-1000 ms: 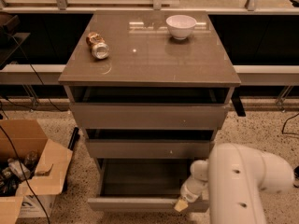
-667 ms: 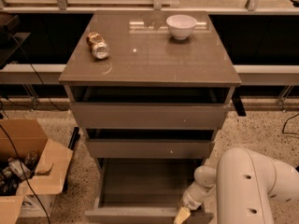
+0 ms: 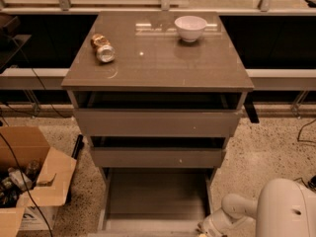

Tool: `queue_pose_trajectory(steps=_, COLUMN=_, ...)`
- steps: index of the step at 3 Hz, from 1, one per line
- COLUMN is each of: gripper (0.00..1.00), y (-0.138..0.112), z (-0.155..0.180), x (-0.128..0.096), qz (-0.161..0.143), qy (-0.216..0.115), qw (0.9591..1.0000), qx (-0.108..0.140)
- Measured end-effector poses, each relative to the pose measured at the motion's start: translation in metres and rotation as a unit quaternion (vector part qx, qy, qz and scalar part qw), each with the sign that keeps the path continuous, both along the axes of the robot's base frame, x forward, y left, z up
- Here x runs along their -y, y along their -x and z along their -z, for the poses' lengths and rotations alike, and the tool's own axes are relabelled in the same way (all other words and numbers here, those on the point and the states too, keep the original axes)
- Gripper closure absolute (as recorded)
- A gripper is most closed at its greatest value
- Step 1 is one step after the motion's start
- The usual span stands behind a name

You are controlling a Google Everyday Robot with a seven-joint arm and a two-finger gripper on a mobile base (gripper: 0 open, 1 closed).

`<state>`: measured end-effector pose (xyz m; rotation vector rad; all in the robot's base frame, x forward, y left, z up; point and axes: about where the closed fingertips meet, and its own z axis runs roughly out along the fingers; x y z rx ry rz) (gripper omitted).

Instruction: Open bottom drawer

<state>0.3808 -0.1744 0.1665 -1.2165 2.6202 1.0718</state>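
The grey-brown cabinet (image 3: 157,78) has three handle-less drawers. The bottom drawer (image 3: 156,196) is pulled far out toward me, and its shallow plain grey inside shows. Its front panel lies at the very bottom edge of the view. My white arm (image 3: 281,211) comes in from the lower right. My gripper (image 3: 206,229) is at the drawer's front right corner, mostly cut off by the bottom edge. The middle drawer front (image 3: 158,157) and the top drawer front (image 3: 158,123) are in place above it.
A white bowl (image 3: 190,27) and a tipped can (image 3: 102,49) lie on the cabinet top. An open cardboard box (image 3: 25,181) of clutter stands on the floor at the left, with cables near it. A dark shelf runs behind the cabinet.
The bottom drawer has slid further out toward me. My gripper and arm have moved down and back with it, toward the bottom edge of the view.
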Motion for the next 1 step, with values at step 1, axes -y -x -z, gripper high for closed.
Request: queue_pose_trajectory(steps=1, gripper=0.00, y=-0.0012, z=-0.0017, x=-0.0005, qz=0.000, qy=0.000, qw=1.0000, qx=0.000)
